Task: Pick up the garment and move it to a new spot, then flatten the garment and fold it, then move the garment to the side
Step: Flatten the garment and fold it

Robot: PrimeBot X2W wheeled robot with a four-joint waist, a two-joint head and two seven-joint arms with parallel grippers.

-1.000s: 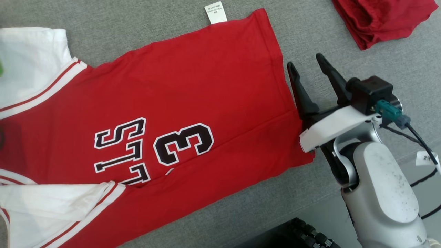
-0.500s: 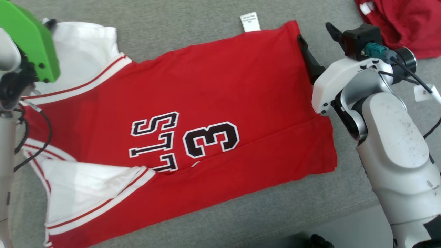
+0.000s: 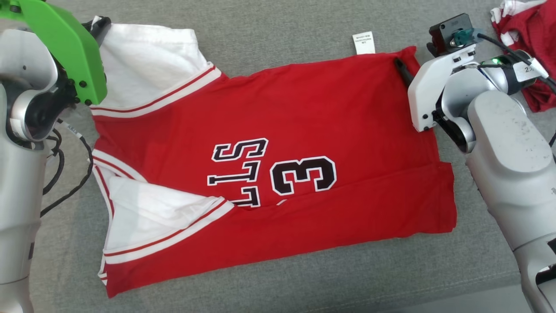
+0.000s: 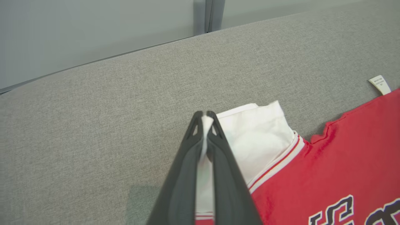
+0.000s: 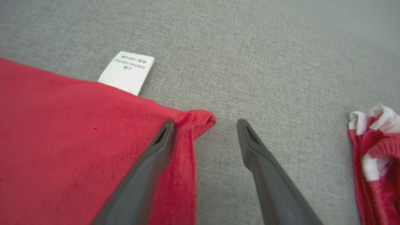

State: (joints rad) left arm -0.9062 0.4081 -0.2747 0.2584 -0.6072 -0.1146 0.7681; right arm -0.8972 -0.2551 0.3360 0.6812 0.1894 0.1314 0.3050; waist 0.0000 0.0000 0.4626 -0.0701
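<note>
The garment (image 3: pixel 278 174), a red jersey with white sleeves and a black number 3, lies on the grey cushion (image 3: pixel 278 282) with its near long side folded in over part of the printed front. Its lower white sleeve (image 3: pixel 152 213) is folded in over the red body. At the far edge of the garment, a small white care label (image 3: pixel 364 43) sticks out onto the cushion.

The left gripper (image 4: pixel 204 115) is at the outer corner of the garment's upper white sleeve (image 3: pixel 147 61). Its 2 fingers are pressed fully together, and in the left wrist view a thin strip of the white sleeve cloth is pinched between them. In the head view a green cover (image 3: pixel 65 48) on this wrist stands just beside that sleeve.

The right gripper (image 5: pixel 205 123) is at the garment's hem corner, near the care label. Its 2 fingers stand wide apart and it has hold of nothing. 1 finger is over the red cloth just inside the corner, where the cloth is a little bunched; I cannot tell if it presses down. The other finger is over the bare cushion just beside the garment.

Well apart from the garment, beyond its hem side, a second red and white cloth (image 3: pixel 538 26) lies crumpled on the cushion.
</note>
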